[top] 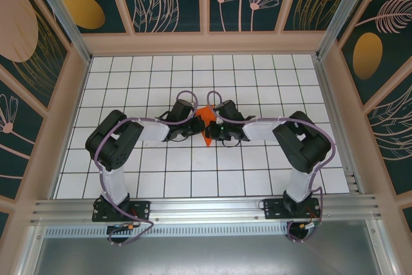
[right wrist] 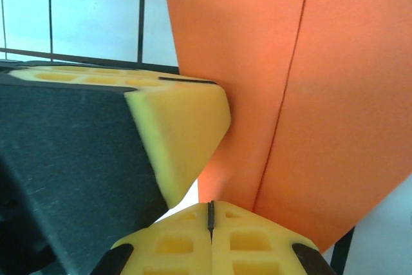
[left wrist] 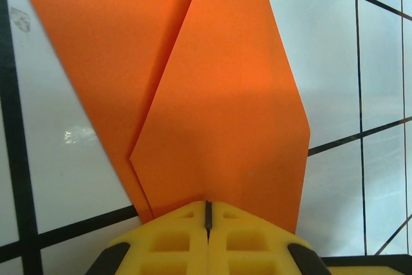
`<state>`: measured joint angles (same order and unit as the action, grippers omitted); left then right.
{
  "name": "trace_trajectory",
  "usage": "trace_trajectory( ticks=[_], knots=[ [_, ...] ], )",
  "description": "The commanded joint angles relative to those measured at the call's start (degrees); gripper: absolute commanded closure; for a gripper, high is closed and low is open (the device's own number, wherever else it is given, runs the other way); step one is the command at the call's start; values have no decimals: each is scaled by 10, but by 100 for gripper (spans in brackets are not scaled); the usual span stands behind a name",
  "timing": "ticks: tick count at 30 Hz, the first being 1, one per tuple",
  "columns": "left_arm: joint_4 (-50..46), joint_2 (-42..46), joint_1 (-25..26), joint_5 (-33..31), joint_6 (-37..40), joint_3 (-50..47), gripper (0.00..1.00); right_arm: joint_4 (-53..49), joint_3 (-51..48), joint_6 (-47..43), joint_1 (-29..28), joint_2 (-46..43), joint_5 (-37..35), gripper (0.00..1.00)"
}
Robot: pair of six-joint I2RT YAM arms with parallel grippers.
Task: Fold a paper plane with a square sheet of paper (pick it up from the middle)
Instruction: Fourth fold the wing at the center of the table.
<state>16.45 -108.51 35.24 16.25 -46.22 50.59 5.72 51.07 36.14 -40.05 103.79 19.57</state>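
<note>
**Both tools closed, tips at the paper, mid-table**

I see the paper [top: 205, 116] at the middle of the table [top: 161, 178]. It is orange and already partly folded. The left tool [top: 196, 127] sits just left of the table's middle and the right tool [top: 214, 131] just right of it. They meet at the paper, nearly tip to tip.

Left wrist view: the left tool's fingers [left wrist: 187, 217] are closed, pads nearly together, the paper pinched between them. The tips sit at the paper's near edge. One flap [left wrist: 225, 107] lies folded over the sheet, its edge running diagonally.

Right wrist view: the right tool [right wrist: 210, 222] is likewise closed on the paper. Its tips are at the paper's edge, where a straight fold line [right wrist: 286, 82] ends. One finger [right wrist: 183, 127] of the left tool sits just beside them, against the paper's side.
</note>
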Motion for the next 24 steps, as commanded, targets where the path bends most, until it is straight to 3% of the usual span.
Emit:
trace_trajectory(
  ticks=[1, 12, 24],
  knots=[
    [-41, -25, 0, -8, -3, -2, 100, 1, 0, -12, -4, 16, 8, 98],
    [-47, -29, 0, -14, -1, 1, 100, -21, -92, -14, -40, -32, 36, 98],
    [-47, -29, 1, -17, 0, 0, 100, -34, -106, -16, -69, -41, 47, 98]
  ],
)
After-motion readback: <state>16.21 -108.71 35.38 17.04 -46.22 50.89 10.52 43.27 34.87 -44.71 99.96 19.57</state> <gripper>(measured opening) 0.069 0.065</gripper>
